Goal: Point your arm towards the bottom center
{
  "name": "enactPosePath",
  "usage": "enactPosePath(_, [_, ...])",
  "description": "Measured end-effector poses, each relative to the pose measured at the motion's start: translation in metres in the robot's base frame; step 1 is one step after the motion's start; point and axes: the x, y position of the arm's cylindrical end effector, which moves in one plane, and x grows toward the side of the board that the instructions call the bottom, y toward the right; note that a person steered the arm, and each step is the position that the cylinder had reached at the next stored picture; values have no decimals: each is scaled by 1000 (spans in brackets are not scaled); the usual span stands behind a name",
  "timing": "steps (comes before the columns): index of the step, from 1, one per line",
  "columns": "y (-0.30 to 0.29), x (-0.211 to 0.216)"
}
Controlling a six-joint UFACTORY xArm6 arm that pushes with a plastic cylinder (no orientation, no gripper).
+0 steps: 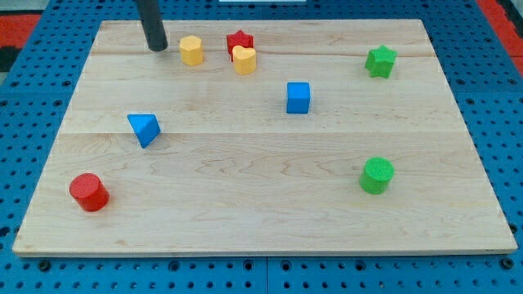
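Note:
My tip (157,47) rests on the wooden board (261,204) near its top left, just left of a yellow hexagonal block (191,50). A red star block (239,41) and a yellow heart block (244,59) sit touching each other to the right of that. A blue cube (298,97) lies right of the board's middle. A blue triangular block (145,128) lies at the left. A red cylinder (88,192) is at the bottom left. A green star block (380,61) is at the top right and a green cylinder (377,175) at the lower right.
The board lies on a blue perforated table (33,73). A red area (500,16) shows at the view's top right corner.

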Motion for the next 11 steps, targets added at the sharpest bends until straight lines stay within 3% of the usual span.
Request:
enactPosePath(2, [76, 0])
enactPosePath(3, [16, 0])
enactPosePath(5, [-8, 16])
enactPosePath(8, [48, 123])
enactPosePath(9, [77, 180])
enactPosePath(11, [75, 276])
